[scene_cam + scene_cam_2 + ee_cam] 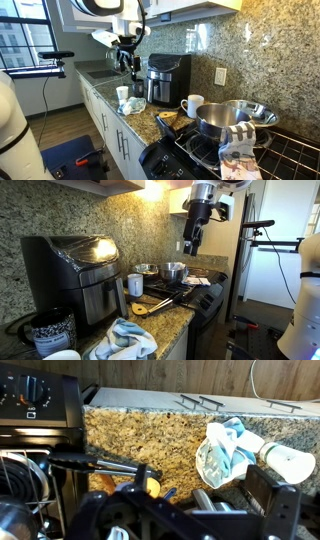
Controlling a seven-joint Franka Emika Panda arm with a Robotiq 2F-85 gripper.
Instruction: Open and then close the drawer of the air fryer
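The air fryer [167,78] is a boxy black appliance on the granite counter against the wall; it also shows in an exterior view [72,272]. Its drawer [162,92] is the silver lower front and sits flush, shut [101,298]. My gripper [127,58] hangs in the air well above the counter, beside the air fryer and apart from it [190,244]. Its fingers are spread and empty. In the wrist view the gripper [200,488] looks down on the counter, and the air fryer is mostly hidden behind it.
A white mug [193,104] and a steel pot [236,118] on the stove [200,150] stand beside the air fryer. A blue-white cloth [225,450] and a white cup [286,460] lie on the counter. A dark mug [50,332] stands right beside the air fryer.
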